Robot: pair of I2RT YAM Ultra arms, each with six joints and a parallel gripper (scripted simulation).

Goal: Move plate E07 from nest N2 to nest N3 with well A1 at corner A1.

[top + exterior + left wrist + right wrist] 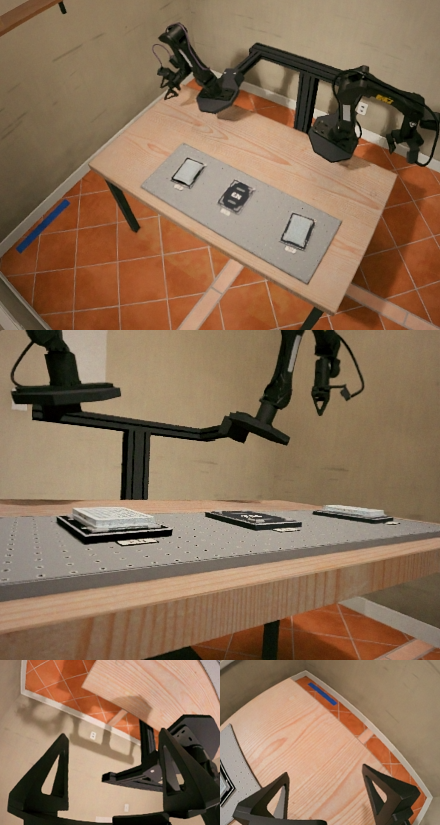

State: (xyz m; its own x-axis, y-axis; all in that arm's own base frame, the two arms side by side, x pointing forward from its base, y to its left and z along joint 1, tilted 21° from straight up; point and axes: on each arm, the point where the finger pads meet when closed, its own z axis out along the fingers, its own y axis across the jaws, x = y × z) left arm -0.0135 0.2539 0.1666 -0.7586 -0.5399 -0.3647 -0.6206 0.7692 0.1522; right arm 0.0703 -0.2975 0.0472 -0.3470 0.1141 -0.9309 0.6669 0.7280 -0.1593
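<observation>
Two white well plates sit in black nests on the grey deck (240, 207). One plate (188, 171) is at the deck's left end and shows far right in the exterior view (354, 511). The other plate (298, 230) is at the right end and shows nearest in the exterior view (112, 519). An empty black nest (236, 195) lies between them (252, 519). The plate labels and nest signs are too small to read. My right gripper (170, 89) hangs open and empty off the table's far left corner (320, 402) (325, 775). My left gripper (411, 147) (111, 733) is open and empty, off the table's far right side.
Both arms are folded high on a black overhead frame (305, 100) behind the table. A small white sign (177, 187) lies in front of each nest. Walls stand close at the back and left. A blue tape strip (42, 225) lies on the tiled floor.
</observation>
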